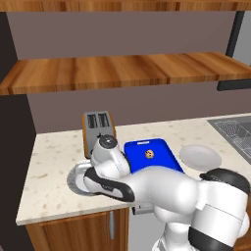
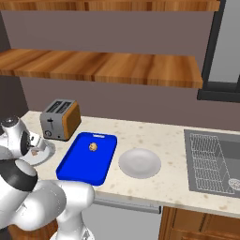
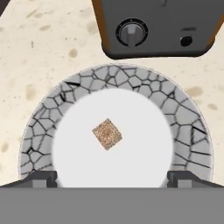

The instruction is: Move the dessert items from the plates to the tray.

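Scene: rendered kitchen, speckled beige worktop (image 2: 154, 136), wood shelves above, sink at far right.
Arm: white arm bent low over the worktop's left part, w/ the hand pointing down over the dark-rim plate.
End effector (image 3: 112, 177): jaws spread wide, empty; in hand view the two dark fingertips (image 3: 39, 178) stand at either side of the plate's near edge, w/ nothing between them. Hovers above the plate; can't tell if it touches.
Dark-rim plate (image 3: 183, 118): round, pale centre, grey cracked-pattern rim; on worktop just in front of toaster. In left base view mostly hidden by the arm, rim peeks out at its left (image 1: 73, 177); in right base view a pale part shows by the hand (image 2: 44, 152).
Morsel 1 (image 3: 107, 134): tiny light-brown cube, near centre of dark-rim plate, turned corner-up in hand view, between the fingertips' line and the toaster; not gripped.
Tray (image 2: 75, 161): bright blue, rounded corners, raised rim, handle slot at far short end; between the two plates. Also in left base view (image 1: 166, 154), near end hidden by arm.
Morsel 2 (image 2: 93, 147): small brown speckled lump, lies on tray toward its far end; also in left base view (image 1: 149, 155).
Plain plate (image 2: 139, 163): pale grey, round, just right of tray, apart from it; nothing on it. Left base view (image 1: 200, 157).
Toaster (image 2: 60, 119): grey two-slot w/ orange-brown sides, at back left, just behind dark-rim plate; dial and button face the hand (image 3: 131, 33).
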Controlling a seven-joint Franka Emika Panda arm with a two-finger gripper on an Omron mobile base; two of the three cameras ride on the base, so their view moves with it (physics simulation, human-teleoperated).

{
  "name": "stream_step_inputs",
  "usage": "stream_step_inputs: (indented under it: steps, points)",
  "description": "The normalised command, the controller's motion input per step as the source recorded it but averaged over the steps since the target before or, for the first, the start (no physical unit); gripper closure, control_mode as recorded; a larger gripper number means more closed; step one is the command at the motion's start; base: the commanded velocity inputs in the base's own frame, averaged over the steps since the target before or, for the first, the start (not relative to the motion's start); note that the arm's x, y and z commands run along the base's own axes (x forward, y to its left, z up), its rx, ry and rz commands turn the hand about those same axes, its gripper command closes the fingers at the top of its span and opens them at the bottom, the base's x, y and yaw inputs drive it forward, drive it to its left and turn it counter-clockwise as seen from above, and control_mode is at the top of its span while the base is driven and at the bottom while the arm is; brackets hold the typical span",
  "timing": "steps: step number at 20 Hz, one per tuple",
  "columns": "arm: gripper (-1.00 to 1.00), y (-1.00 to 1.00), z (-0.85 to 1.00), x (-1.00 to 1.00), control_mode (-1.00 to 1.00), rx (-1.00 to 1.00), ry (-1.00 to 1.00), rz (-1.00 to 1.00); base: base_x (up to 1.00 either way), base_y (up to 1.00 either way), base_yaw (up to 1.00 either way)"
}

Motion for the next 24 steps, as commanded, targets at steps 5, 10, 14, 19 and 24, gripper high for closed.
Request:
stream_step_inputs:
  steps: [5, 10, 14, 19, 24]
  points:
    - [-1.00, 0.07, -0.14, 0.09, -1.00, 0.00, 0.00, 0.00, 0.00, 0.00, 0.00]
    - [-1.00, 0.10, -0.17, 0.09, -1.00, 0.00, 0.00, 0.00, 0.00, 0.00, 0.00]
    - [-1.00, 0.11, -0.18, 0.15, -1.00, 0.00, 0.00, 0.00, 0.00, 0.00, 0.00]
    - [-1.00, 0.01, -0.11, 0.11, -1.00, 0.00, 0.00, 0.00, 0.00, 0.00, 0.00]
    - [-1.00, 0.02, -0.11, 0.12, -1.00, 0.00, 0.00, 0.00, 0.00, 0.00, 0.00]
